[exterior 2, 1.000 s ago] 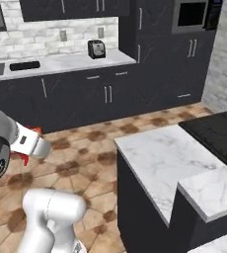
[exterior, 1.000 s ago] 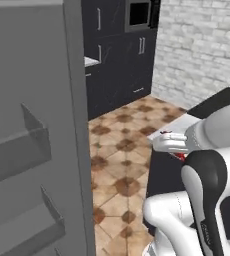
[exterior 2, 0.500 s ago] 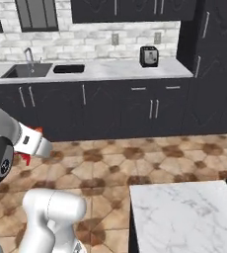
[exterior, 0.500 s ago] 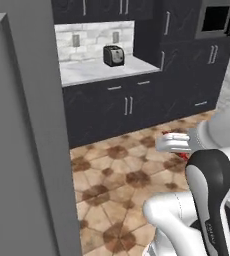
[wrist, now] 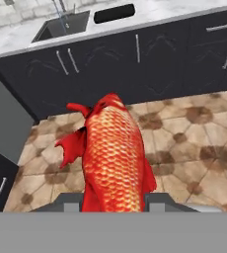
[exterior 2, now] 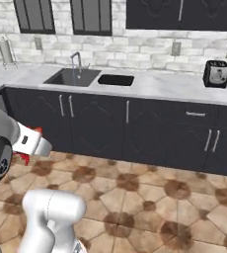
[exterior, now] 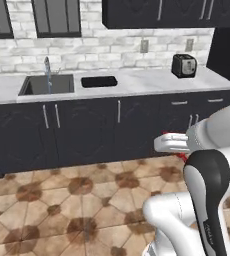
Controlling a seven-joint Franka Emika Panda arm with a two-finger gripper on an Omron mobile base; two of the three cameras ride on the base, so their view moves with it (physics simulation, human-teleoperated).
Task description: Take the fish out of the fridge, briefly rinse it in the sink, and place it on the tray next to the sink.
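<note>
My base is swinging away from the fridge toward the sink (exterior: 47, 85) bench — end effector (wrist: 113, 200) clamping the fish (wrist: 113, 158).

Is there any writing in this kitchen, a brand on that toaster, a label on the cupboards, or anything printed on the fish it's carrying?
None can be read.
Toaster: silver front, no brand or dial marks legible; too small to tell.
Cupboards: plain dark doors with metal handles, no labels.
Fish in the claw: red-orange scales, no print.
Wall outlets: blank grey plates.
Sink and tray: no markings.
</note>
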